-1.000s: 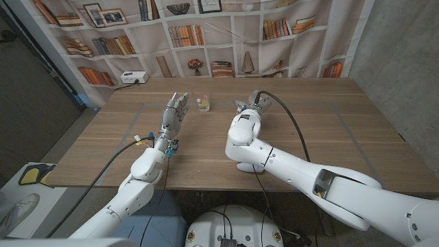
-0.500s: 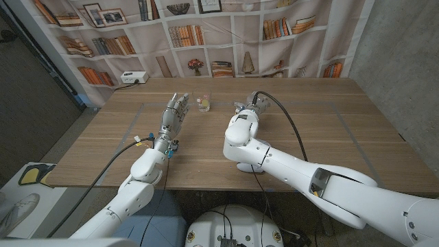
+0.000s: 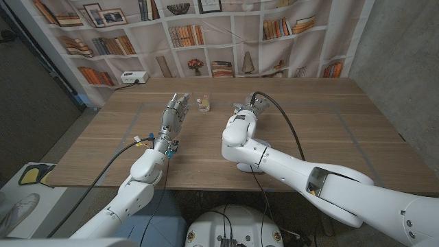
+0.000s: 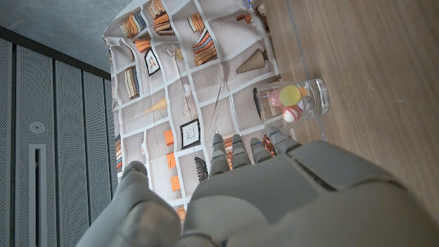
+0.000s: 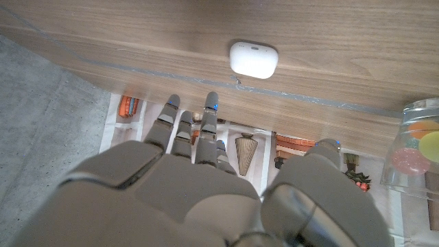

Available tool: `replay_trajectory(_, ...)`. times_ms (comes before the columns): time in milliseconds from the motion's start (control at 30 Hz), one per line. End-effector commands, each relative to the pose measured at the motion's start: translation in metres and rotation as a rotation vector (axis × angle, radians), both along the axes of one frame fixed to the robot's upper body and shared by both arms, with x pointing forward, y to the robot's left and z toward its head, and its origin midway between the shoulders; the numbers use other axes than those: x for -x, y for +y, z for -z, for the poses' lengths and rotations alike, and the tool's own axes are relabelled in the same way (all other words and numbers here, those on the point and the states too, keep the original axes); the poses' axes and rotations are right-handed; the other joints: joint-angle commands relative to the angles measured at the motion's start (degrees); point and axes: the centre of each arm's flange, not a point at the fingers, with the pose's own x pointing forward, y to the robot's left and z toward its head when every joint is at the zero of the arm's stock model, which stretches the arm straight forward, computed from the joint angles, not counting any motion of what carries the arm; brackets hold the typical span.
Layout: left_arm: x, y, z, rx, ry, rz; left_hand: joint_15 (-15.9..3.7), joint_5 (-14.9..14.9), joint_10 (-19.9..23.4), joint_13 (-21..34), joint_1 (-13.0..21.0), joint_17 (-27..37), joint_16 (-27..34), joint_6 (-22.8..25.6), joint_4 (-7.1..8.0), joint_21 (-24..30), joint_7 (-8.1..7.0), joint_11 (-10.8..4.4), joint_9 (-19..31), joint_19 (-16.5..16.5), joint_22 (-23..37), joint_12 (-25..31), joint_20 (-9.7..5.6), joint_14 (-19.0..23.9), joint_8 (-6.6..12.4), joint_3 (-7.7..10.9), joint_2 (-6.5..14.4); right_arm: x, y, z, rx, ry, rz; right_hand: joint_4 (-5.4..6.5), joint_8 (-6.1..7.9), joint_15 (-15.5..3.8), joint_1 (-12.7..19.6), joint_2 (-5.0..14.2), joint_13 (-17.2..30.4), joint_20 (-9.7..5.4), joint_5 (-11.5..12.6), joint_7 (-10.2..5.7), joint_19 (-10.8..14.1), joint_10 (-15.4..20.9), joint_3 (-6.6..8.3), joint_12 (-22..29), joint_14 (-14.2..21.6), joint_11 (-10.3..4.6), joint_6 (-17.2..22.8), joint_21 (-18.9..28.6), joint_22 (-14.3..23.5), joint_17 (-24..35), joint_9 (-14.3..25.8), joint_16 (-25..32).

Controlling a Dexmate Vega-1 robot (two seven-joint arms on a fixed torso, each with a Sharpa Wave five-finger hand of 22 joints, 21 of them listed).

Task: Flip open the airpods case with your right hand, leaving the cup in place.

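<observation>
Head view: wooden table (image 3: 329, 130) in front of a bookshelf-print backdrop (image 3: 226, 34). Clear cup (image 3: 203, 103) upright near the table's far edge, small coloured balls inside. Left hand (image 3: 175, 111) just beside the cup on its left, raised off the wood, fingers straight and apart, holding nothing. Right hand (image 3: 247, 108) near the cup on its right, mostly hidden behind its own wrist and a black cable (image 3: 288, 130). White power strip (image 3: 133, 77) well apart from the cup, at the table's far left corner. Case hidden from here.

Left wrist view: left hand (image 4: 254, 185) with fingers extended, empty, fingertips (image 4: 236, 143) short of the cup (image 4: 296, 101). Cup standing on the wood, yellow, pink and red-and-white balls visible through its wall.

Right wrist view: right hand (image 5: 199, 185) spread open, empty, fingertips (image 5: 210, 103) pointing toward the white airpods case (image 5: 253, 60). Case lying on the table, lid closed, apart from the fingertips. Cup (image 5: 415, 147) well apart from the case, at the frame's edge, off to the thumb side.
</observation>
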Motion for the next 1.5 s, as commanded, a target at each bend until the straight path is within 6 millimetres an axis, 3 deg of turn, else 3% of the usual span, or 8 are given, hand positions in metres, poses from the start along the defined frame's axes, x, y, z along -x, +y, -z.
replay_trajectory(33,0.001,0.003,0.001,0.003,0.005,-0.006,-0.02,0.37,0.35,0.19,-0.18,0.06,0.28,-0.13,-0.03,0.37,-0.03,-0.13,0.23,-0.24,0.16,-0.05,-0.13,-0.43,-0.14,-0.1,-0.04,-0.001,0.006,-0.001,0.026,0.002,0.018,0.21,-0.05,-0.81,-0.28,0.17,0.21,0.14,0.2,-0.16,-0.34,0.92,-0.21,0.04,0.97,-0.27,0.04,-0.17,0.06,0.03,0.22,0.35)
replay_trajectory(300,0.003,0.004,0.001,0.001,0.004,-0.007,-0.04,0.38,0.29,0.18,-0.15,0.06,0.3,-0.3,-0.1,0.37,-0.07,-0.14,0.22,-0.26,0.16,-0.1,-0.15,-0.42,-0.18,-0.11,-0.02,-0.008,0.009,0.001,0.039,0.022,0.035,0.21,-0.1,-2.1,-0.32,0.23,0.35,0.08,0.17,-0.39,-0.11,1.96,-0.22,0.23,2.89,-0.61,0.05,-0.01,0.09,0.01,0.22,1.0)
replay_trajectory(633,0.004,0.006,0.003,0.004,0.011,-0.009,-0.07,0.38,0.38,0.18,-0.12,0.05,0.28,-1.12,-0.19,0.35,-0.41,-0.18,0.22,-0.32,0.15,-0.09,-0.16,-0.48,-0.41,-0.14,0.02,-0.018,0.007,0.007,0.049,0.031,0.063,0.2,-0.07,-1.41,-0.34,0.3,0.46,0.12,0.16,-0.22,-0.01,2.21,-0.21,0.15,1.83,-0.77,0.2,0.04,0.1,-0.01,0.22,0.46)
replay_trajectory(1333,0.003,0.006,0.004,0.005,0.016,-0.006,-0.1,0.4,0.42,0.19,-0.1,0.04,0.25,-1.09,-0.29,0.35,-0.21,-0.17,0.21,-0.34,0.16,-0.12,-0.16,-0.62,-0.24,-0.17,0.08,-0.027,0.005,0.012,0.066,0.058,0.08,0.1,-0.04,-2.06,-0.12,0.57,0.6,0.13,0.19,-0.11,-0.21,2.59,-0.06,0.07,1.92,-1.15,0.37,-0.02,0.09,0.01,0.22,0.4)
replay_trajectory(1500,0.003,0.006,0.005,0.002,0.019,-0.008,-0.06,0.39,0.46,0.19,-0.09,0.04,0.24,-0.91,-0.32,0.35,-0.05,-0.2,0.21,-0.36,0.16,-0.11,-0.18,-0.69,-0.14,-0.18,0.11,-0.03,0.006,0.015,0.075,0.059,0.091,-0.09,-0.08,-1.81,0.29,0.79,0.68,0.15,0.24,0.03,-0.5,1.87,0.14,-0.37,0.61,-1.09,0.24,-0.12,0.08,0.02,0.23,-0.19)
